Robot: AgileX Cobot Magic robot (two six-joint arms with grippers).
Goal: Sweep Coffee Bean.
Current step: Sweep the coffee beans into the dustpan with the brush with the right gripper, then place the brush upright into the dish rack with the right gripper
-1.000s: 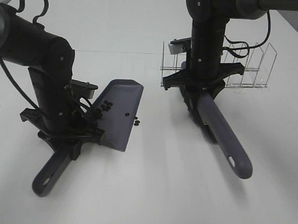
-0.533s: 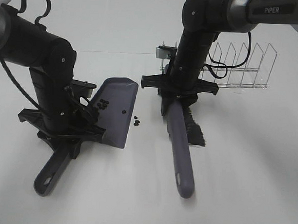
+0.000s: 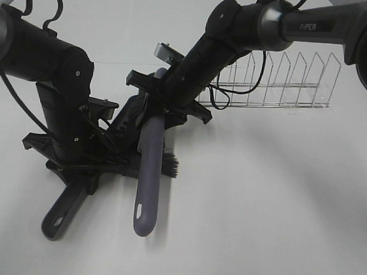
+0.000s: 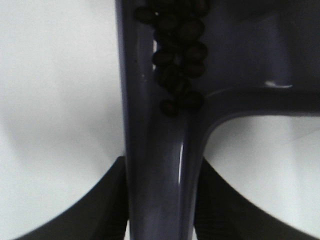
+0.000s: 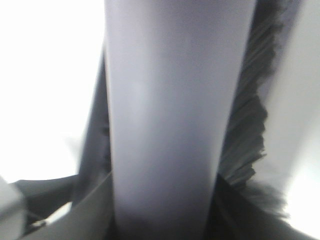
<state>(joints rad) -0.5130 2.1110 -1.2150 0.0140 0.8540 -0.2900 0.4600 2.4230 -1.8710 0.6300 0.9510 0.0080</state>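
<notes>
My left gripper [image 3: 86,168] is shut on the handle of the grey dustpan [image 3: 61,212], whose pan rests on the white table. In the left wrist view several coffee beans [image 4: 177,60] lie piled in the pan where it meets the handle [image 4: 160,170]. My right gripper [image 3: 165,104] is shut on the grey brush [image 3: 149,179] and reaches across to the dustpan's mouth. The brush's black bristles [image 3: 170,164] touch the table at the pan's edge. The brush handle [image 5: 165,125] and bristles [image 5: 250,125] fill the right wrist view. A few beans show in the exterior view.
A clear wire rack [image 3: 279,81] stands at the back right of the white table [image 3: 278,210]. The right arm [image 3: 257,24] stretches over the table's middle. A cable [image 3: 225,99] hangs beside the rack.
My right arm has swung the brush leftwards from near the rack to the dustpan's mouth. The loose beans beside the pan no longer show. The left arm has stayed put.
</notes>
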